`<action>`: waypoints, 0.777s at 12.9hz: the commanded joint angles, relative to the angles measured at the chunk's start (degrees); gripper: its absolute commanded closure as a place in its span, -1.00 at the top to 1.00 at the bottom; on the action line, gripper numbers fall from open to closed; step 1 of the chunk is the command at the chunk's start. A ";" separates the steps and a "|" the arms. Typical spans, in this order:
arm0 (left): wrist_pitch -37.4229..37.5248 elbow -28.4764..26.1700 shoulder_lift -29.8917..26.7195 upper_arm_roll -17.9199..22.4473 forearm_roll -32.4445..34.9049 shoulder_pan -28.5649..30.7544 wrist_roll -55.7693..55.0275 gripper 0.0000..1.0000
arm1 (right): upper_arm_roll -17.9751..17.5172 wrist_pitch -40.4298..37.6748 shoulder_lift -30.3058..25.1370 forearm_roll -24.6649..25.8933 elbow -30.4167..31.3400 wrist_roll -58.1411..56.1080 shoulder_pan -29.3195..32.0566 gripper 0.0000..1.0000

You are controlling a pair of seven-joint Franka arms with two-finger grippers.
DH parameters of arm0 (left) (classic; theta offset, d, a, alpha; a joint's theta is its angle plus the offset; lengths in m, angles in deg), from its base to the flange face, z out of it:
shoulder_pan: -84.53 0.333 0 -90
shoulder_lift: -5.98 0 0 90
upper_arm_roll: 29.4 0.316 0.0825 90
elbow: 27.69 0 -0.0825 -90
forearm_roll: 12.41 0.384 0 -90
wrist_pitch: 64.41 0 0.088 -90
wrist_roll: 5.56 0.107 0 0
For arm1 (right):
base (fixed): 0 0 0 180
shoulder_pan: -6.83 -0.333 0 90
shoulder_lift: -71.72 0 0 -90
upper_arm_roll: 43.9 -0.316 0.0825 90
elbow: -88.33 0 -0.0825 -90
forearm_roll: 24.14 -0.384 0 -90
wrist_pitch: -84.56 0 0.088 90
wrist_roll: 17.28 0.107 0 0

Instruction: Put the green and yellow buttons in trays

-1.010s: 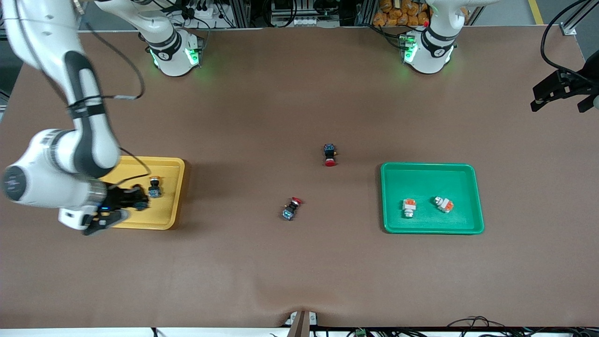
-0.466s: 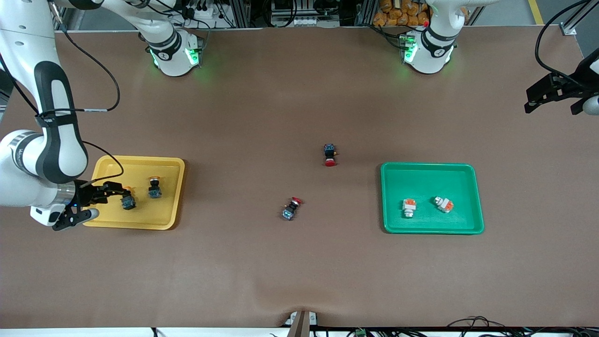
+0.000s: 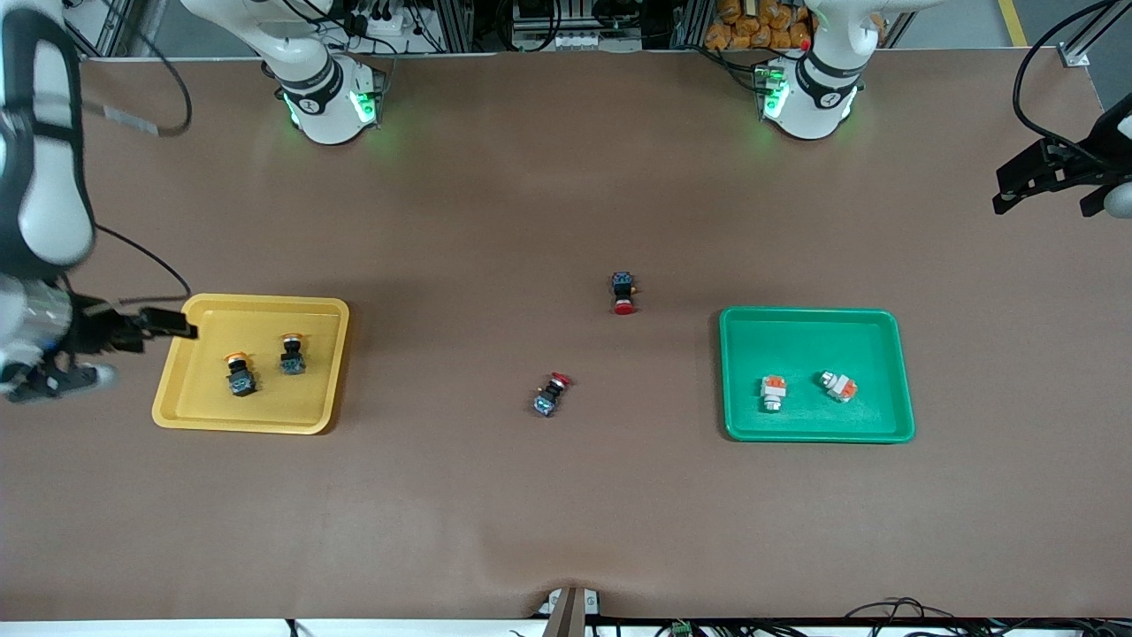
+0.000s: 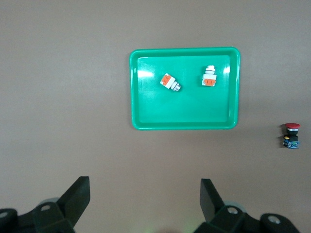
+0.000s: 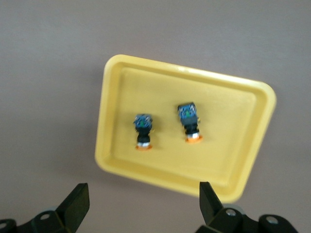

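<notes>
On the big brown table [image 3: 566, 513], the shallow yellow plastic tray [image 3: 256, 302] at nine o'clock held both yellow-capped black buttons [image 3: 240, 375]. The shallow green plastic tray [image 3: 814, 311] at three o'clock held both white-and-orange buttons [image 3: 772, 392]. The right gripper [image 5: 143, 206] hung spread wide and empty just off the yellow tray's nine o'clock rim. The left gripper [image 4: 145, 201] waited, spread, at two o'clock. The job looked done. One slip could be grabbing a small red-capped black switch [image 3: 551, 395] near the middle.

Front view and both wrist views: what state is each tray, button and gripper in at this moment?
Yellow plastic tray: holds two yellow-capped black buttons, apart.
Green plastic tray: holds two whitish-silver buttons with orange blocks, apart.
Two red-capped black switches: on bare table.
Right gripper: open, empty.
Left gripper: open, empty.
</notes>
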 commanded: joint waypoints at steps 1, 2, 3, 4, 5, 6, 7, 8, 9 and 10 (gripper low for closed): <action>1.38 1.70 0.60 -0.35 0.02 0.04 0.34 1.00 | -1.41 -4.08 -9.56 4.12 2.65 6.44 -0.68 1.00; 1.82 1.61 0.68 -0.35 -0.50 0.04 0.34 1.00 | -5.34 -6.79 -12.46 5.88 2.65 8.90 1.59 1.00; 2.08 1.61 0.68 -0.35 -0.60 0.04 0.43 1.00 | -8.68 -9.78 -14.92 7.02 2.65 12.49 4.22 1.00; 2.09 1.70 0.68 -0.35 -0.60 -0.22 0.34 1.00 | -10.20 -12.33 -17.21 7.47 2.56 16.18 4.60 1.00; 2.26 1.79 0.68 -0.43 -0.60 -0.31 0.34 1.00 | -10.21 -14.01 -19.49 7.48 2.39 18.83 4.25 1.00; 2.52 1.79 0.68 -0.44 -0.86 -0.31 0.34 1.00 | -9.95 -14.98 -19.95 7.56 2.30 20.33 3.73 1.00; 2.53 1.61 0.68 -0.44 -1.21 -0.14 0.43 1.00 | -9.51 -15.95 -20.04 7.65 1.60 21.39 2.76 1.00; 2.70 1.52 0.68 -0.35 -3.04 0.12 0.34 1.00 | -8.03 -16.22 -19.96 7.65 0.81 21.58 1.88 1.00; 2.79 1.61 0.68 -0.26 -4.10 0.39 0.08 1.00 | -6.62 -16.14 -20.04 7.56 0.54 21.67 0.74 1.00; 2.88 1.52 0.68 -0.26 -4.29 0.48 -0.96 1.00 | -6.17 -16.14 -19.96 7.65 0.02 22.45 0.30 1.00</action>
